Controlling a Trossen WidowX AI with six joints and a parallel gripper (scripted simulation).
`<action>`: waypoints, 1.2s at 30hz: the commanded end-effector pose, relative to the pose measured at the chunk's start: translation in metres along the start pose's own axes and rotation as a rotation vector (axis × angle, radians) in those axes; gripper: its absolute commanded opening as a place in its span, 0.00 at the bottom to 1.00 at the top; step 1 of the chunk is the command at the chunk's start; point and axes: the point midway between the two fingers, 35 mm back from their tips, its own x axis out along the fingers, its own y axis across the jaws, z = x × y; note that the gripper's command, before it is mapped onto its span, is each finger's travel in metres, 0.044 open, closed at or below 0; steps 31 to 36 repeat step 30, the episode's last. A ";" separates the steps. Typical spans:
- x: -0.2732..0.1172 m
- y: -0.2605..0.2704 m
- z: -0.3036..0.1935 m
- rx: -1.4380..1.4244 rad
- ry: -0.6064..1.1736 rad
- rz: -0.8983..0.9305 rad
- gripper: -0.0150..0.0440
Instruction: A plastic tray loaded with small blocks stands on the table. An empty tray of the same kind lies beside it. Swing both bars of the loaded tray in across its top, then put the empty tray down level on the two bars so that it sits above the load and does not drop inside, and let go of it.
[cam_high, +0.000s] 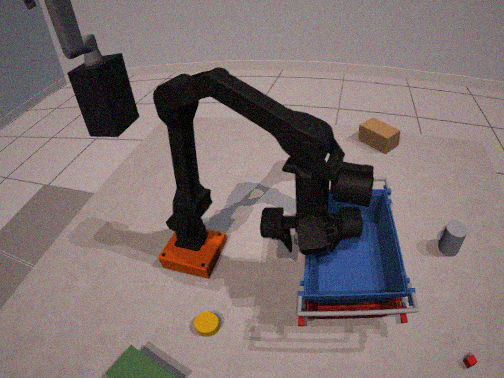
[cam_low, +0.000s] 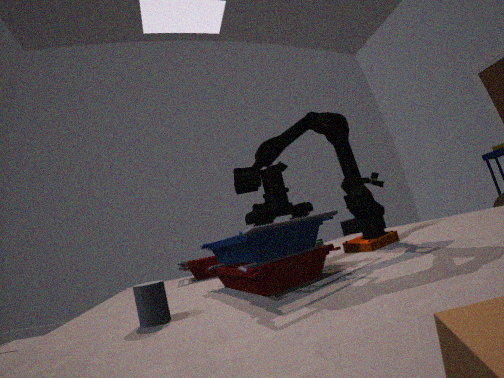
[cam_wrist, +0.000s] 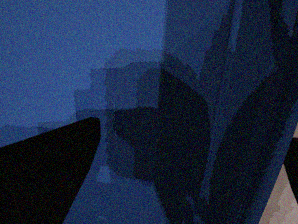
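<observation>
The blue empty tray (cam_high: 357, 270) (cam_low: 272, 242) sits above the red loaded tray (cam_high: 350, 309) (cam_low: 280, 275) and looks about level with it; a slight tilt cannot be ruled out. A pale bar (cam_low: 250, 268) shows at the red tray's top near its left end in the exterior view; the other bar's contact is hidden. The blue tray's own pale bar (cam_high: 357, 313) stands out over its near end. My gripper (cam_high: 312, 245) (cam_wrist: 193, 137) is open at the blue tray's robot-side long wall, one finger inside and one outside. The load is mostly hidden.
A grey cylinder (cam_high: 452, 238) (cam_low: 152, 304) and a tan box (cam_high: 379, 135) (cam_low: 475, 330) stand beyond the trays. A yellow disc (cam_high: 206, 323), a green object (cam_high: 137, 365) and a small red cube (cam_high: 469, 360) lie nearer. Another red piece (cam_low: 202, 267) shows behind the trays.
</observation>
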 end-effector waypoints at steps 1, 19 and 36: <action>0.000 0.000 0.000 0.000 0.000 -0.001 1.00; -0.047 0.006 0.002 0.000 0.000 0.000 1.00; -0.103 0.002 0.001 0.000 0.000 -0.002 1.00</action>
